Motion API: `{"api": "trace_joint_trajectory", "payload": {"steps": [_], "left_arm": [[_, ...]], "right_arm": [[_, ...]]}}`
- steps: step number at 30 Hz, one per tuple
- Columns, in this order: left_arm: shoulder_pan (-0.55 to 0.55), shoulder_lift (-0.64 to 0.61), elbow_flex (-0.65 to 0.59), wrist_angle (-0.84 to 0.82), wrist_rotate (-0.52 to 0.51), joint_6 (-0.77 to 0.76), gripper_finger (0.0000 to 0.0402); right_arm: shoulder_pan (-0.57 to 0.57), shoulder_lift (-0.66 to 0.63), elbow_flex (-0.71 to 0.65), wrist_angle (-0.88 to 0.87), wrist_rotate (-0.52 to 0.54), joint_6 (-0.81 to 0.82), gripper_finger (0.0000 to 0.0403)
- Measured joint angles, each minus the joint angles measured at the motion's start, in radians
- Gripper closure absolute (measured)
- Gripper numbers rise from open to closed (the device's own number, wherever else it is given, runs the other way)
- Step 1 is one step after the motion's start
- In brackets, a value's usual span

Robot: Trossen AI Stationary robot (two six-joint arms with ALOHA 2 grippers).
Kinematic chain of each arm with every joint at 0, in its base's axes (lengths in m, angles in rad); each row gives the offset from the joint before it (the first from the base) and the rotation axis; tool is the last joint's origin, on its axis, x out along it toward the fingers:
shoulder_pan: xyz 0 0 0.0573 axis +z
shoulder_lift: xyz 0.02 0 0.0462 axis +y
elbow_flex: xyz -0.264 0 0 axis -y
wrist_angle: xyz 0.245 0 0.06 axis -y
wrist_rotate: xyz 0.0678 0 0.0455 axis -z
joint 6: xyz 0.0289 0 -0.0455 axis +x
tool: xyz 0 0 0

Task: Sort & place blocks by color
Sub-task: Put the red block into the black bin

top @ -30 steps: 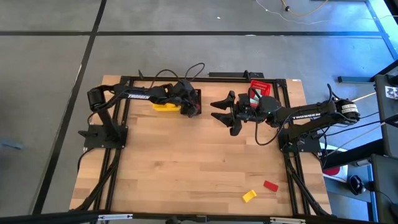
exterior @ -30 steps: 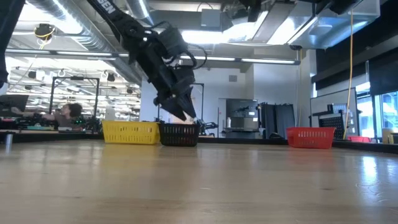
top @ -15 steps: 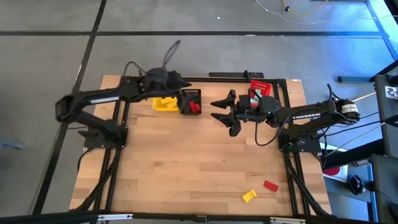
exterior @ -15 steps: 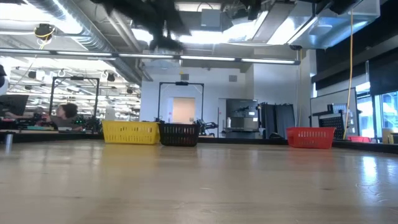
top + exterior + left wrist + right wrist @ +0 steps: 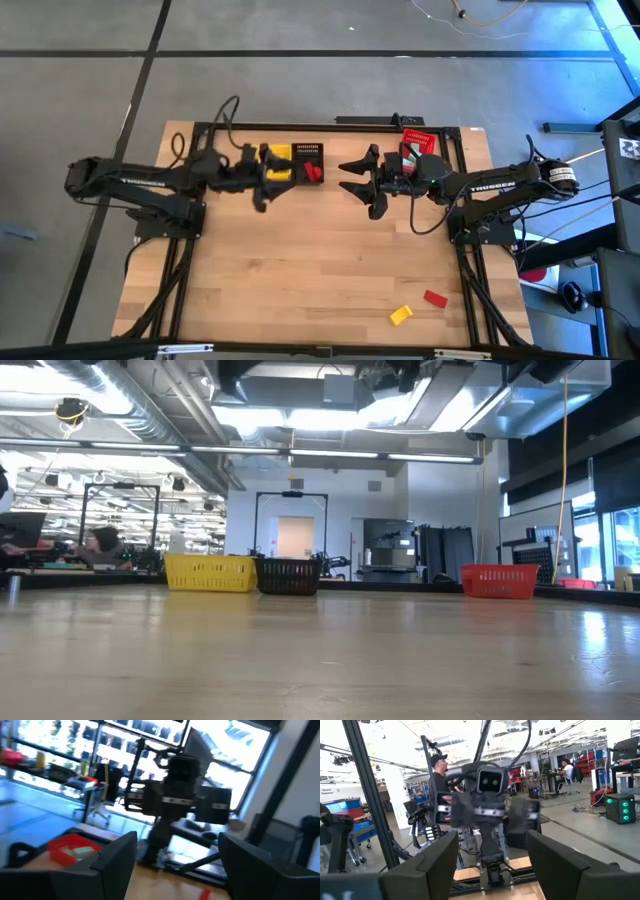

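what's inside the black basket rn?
High view: the black basket holds two red blocks at its near right side. The rest shows only dark slotted floor. In the low view its wall hides the contents.

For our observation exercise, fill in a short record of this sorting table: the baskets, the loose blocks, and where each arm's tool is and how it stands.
Baskets: yellow basket, black basket and red basket along the table's far edge
Blocks in black basket: two red blocks
Loose blocks: yellow block and red block near the front right corner
Left tool: open, empty, beside the yellow basket
Right tool: open, empty, between the black and red baskets
Table: wooden
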Motion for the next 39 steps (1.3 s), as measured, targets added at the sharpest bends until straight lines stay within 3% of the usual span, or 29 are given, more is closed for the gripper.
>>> {"api": "trace_joint_trajectory", "payload": {"steps": [5, 14, 19, 22, 27, 30, 33, 39], "left_arm": [[-0.044, -0.064, -0.062, 0.039, 0.002, -0.015, 0.0131], [-0.052, -0.114, -0.065, 0.043, -0.004, -0.009, 0.0131], [-0.051, -0.117, -0.066, 0.042, -0.004, 0.011, 0.0131], [-0.051, -0.117, -0.066, 0.042, -0.004, 0.011, 0.0131], [-0.051, -0.117, -0.065, 0.018, -0.035, 0.013, 0.0132], [-0.051, -0.116, -0.066, -0.004, -0.048, 0.017, 0.0132], [-0.051, -0.116, -0.066, -0.014, -0.048, 0.017, 0.013], [-0.051, -0.116, -0.066, -0.021, -0.049, 0.019, 0.0134]], "right_arm": [[0.0, 0.0, 0.0, 0.0, 0.002, 0.023, 0.0166], [0.0, 0.0, 0.0, 0.0, 0.002, 0.065, 0.0166], [0.0, 0.0, 0.005, -0.027, -0.029, 0.26, 0.0166], [0.001, -0.01, 0.074, -0.274, -0.131, 0.351, 0.0166], [0.082, 0.006, 0.275, -0.998, -0.236, 0.462, 0.0166], [0.171, 0.02, 0.339, -1.329, -0.277, 0.581, 0.0166], [0.284, 0.023, 0.342, -1.51, -0.294, 0.79, 0.0166], [0.523, 0.023, 0.237, -1.587, -0.293, 1.203, 0.0166]]}}
